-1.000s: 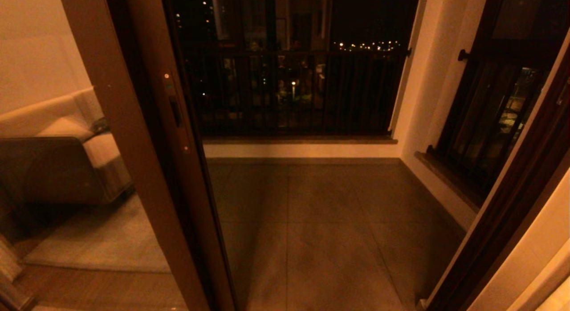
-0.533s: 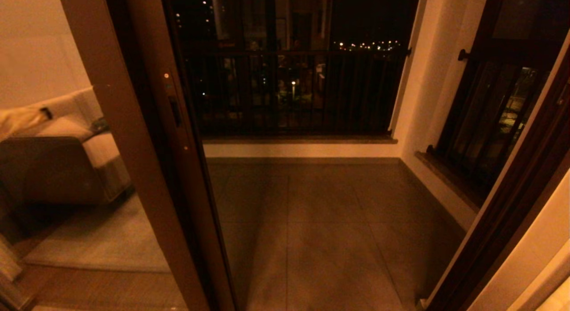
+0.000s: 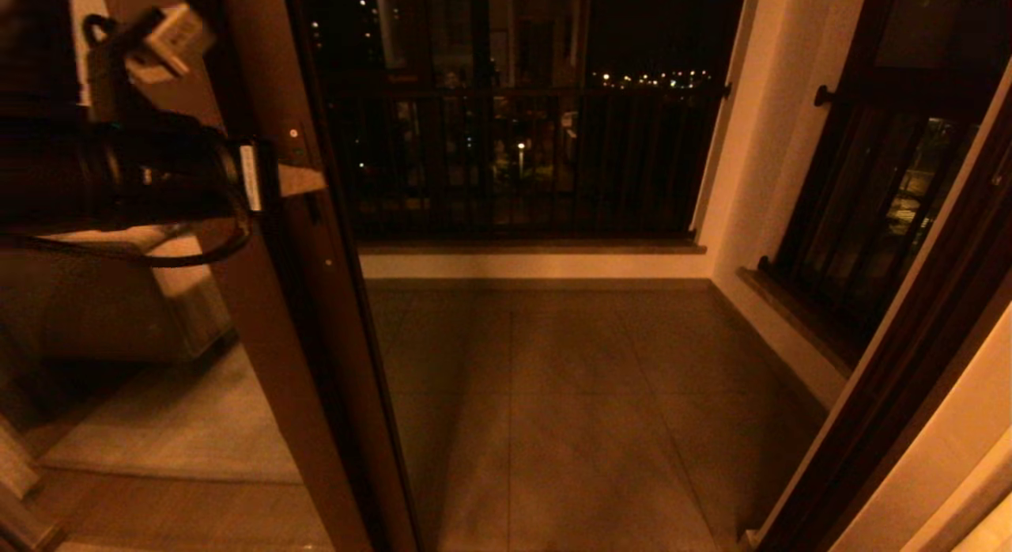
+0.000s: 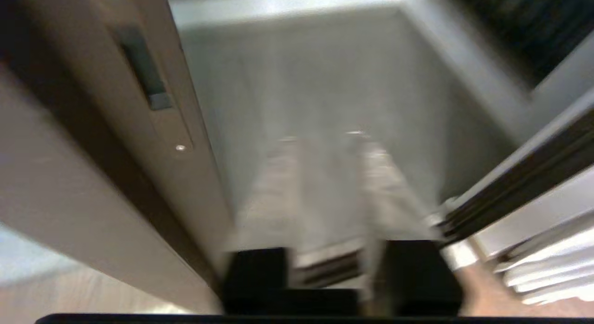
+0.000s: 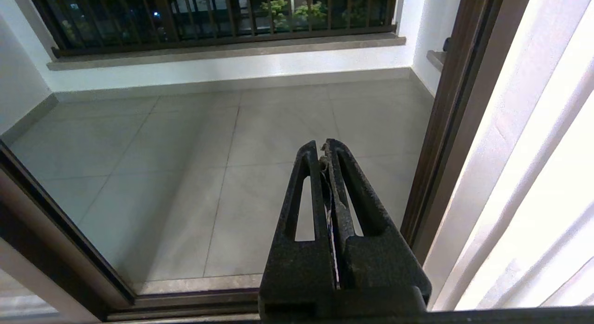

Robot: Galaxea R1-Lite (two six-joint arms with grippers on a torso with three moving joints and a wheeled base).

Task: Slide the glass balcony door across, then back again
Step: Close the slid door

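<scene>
The glass balcony door [image 3: 261, 323] stands at the left of the opening, its reflective pane showing a sofa. Its brown stile carries a narrow dark handle slot [image 3: 313, 198] with small screws. My left arm reaches in from the upper left of the head view. My left gripper [image 3: 296, 180] is level with the slot, right at the stile. In the left wrist view the left gripper [image 4: 321, 136] is blurred, open and empty, with the handle slot [image 4: 141, 66] off to one side. My right gripper [image 5: 323, 145] is shut on nothing, low over the threshold.
Beyond the opening lies the tiled balcony floor [image 3: 553, 394], ending at a dark railing [image 3: 514, 164]. A dark barred window [image 3: 862, 212] fills the right wall. The dark door frame [image 3: 909, 362] and a white curtain [image 5: 533, 175] bound the right side. The floor track [image 5: 185, 303] runs below.
My left arm has come up into the head view from the left, bringing its gripper to the door stile by the handle slot. The door itself has not shifted.
</scene>
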